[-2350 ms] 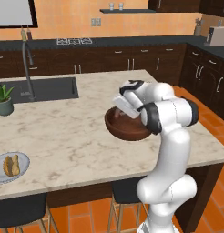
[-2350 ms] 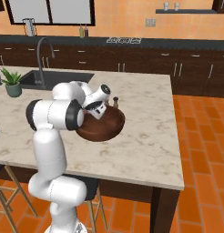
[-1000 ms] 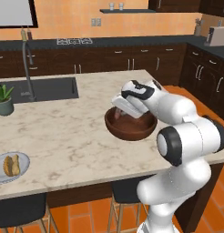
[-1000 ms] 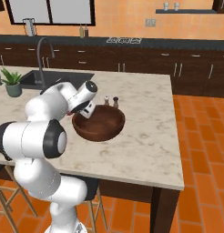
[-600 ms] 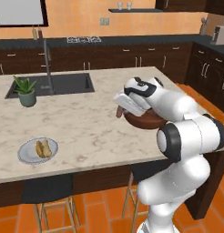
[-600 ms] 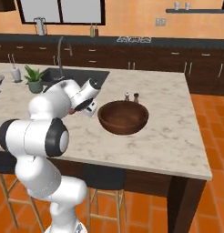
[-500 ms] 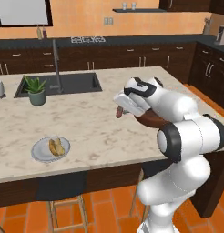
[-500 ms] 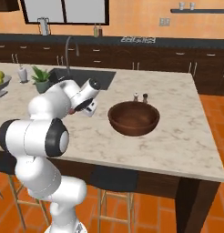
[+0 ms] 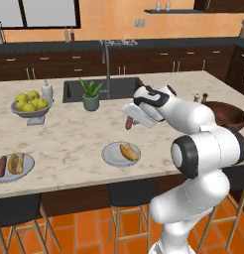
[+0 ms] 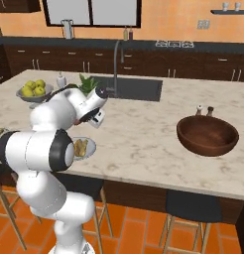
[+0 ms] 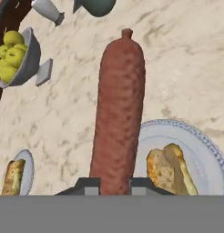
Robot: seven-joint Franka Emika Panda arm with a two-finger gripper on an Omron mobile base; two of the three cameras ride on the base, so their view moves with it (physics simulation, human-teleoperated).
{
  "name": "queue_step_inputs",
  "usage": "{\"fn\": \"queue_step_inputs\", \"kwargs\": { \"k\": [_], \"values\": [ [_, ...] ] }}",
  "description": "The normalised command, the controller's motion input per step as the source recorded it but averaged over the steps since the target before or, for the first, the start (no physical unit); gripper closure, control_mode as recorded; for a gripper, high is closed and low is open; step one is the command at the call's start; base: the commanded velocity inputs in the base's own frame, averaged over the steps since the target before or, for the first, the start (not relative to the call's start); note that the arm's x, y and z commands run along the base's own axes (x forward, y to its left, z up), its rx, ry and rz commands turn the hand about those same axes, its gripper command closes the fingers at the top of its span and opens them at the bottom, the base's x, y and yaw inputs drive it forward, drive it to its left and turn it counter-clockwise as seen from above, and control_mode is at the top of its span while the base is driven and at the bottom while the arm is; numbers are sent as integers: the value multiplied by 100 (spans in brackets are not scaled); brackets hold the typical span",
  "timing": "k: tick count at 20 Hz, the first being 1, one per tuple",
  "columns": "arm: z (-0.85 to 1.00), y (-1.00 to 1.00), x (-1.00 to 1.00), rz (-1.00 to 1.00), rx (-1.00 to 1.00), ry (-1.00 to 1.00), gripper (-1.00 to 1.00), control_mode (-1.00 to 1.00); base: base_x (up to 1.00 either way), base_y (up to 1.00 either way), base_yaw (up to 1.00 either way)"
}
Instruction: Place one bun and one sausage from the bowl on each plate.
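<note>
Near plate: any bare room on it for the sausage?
Yes. On the near plate, the bun sits toward one side; the other half of the rim and dish is bare. The gripper holds the sausage just above it. Open marble lies between this plate and the far plate, which is crowded with its own bun and sausage.
</note>
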Motion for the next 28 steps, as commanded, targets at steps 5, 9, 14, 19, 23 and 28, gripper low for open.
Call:
{"fn": "queue_step_inputs", "kwargs": {
  "k": [5, 9, 14, 19, 23, 28],
  "values": [
    [-60, 5, 3, 0, 0, 23, 100, -100, 0, 15, 0],
    [-100, 0, 36, 0, 1, 26, 100, -100, 0, 0, 0],
    [-100, 0, 2, 0, -1, 24, 100, -100, 0, 0, 0],
    [-53, 0, -30, 0, 0, 2, 100, -100, 0, 0, 0],
    [1, -6, -53, 0, 0, 0, -100, -100, 0, 0, 0],
    [63, 0, -48, 0, 0, -19, -100, -100, 0, 0, 0]
  ]
}}
